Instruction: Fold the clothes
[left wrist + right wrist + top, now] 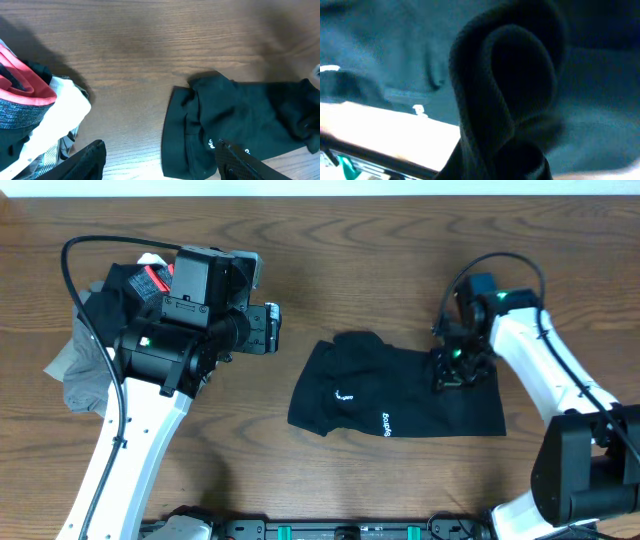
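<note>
Spreading across the whole overhead view is the brown wooden table, its grain running from the left edge to the right edge. The black garment lies flat right of the table's middle, a little closer to the near edge than the far one. Its left end is rumpled and partly doubled over, and its right end lies smoother and squarer.

A pile of clothes sits against the left edge toward the far left corner, well apart from the black garment. It shows black, grey, white and red pieces heaped together.

The left gripper hovers above bare wood between the pile and the garment. Its fingers are spread wide with nothing between them.

The right gripper is held low over the garment's right half, on the side toward the right edge. In the right wrist view a thick raised fold of black fabric fills the frame, and the jaws appear clamped on that fold.

A small white print marks the garment near its left end, and white lettering runs inward from its near hem.
</note>
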